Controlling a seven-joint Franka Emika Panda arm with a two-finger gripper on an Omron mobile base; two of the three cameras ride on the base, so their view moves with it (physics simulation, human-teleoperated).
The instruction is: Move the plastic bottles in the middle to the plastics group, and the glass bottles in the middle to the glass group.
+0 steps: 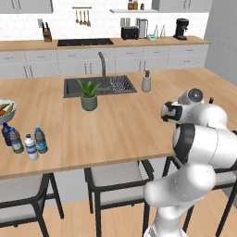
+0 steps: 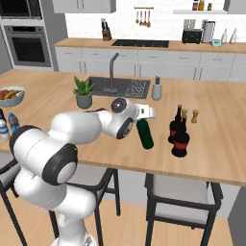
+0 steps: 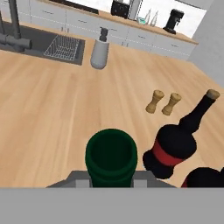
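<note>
- The dark green wine bottle [image 2: 144, 134] hangs in the gripper [image 2: 142, 116], tilted, its base low over the wooden island counter [image 2: 216, 144]; whether the base touches the wood I cannot tell.
- In the hand view the same bottle [image 3: 111, 156] sits at 6 o'clock, seen end-on, its dark green upper end toward the camera.
- The jaws are clenched on the wine bottle, gripping it near its upper end.
- The glass group, two squat dark bottles with red labels [image 2: 178, 132], stands just at 3 o'clock of the wine bottle in the right base view, close but apart from it.
- In the hand view one of these red-labelled bottles [image 3: 175, 146] lies at 4 o'clock, its thin black neck leaning up toward 2 o'clock.
- Two small wooden shakers [image 3: 163, 102] stand beyond them, side by side, near 3 o'clock in the hand view.
- Far off at 9 o'clock in the left base view, the small bottles cluster together: a white water bottle [image 1: 31, 147] with a blue cap, another blue-capped one [image 1: 40, 140], a clear bottle with a grey-teal label [image 1: 15, 140] and a dark blue bottle [image 1: 5, 133].
- A bowl of food [image 1: 6, 110] sits just above that cluster.
- A potted plant [image 1: 89, 95] stands in front of the sink [image 1: 74, 86], and a grey soap dispenser [image 1: 146, 81] is at the sink's right.
</note>
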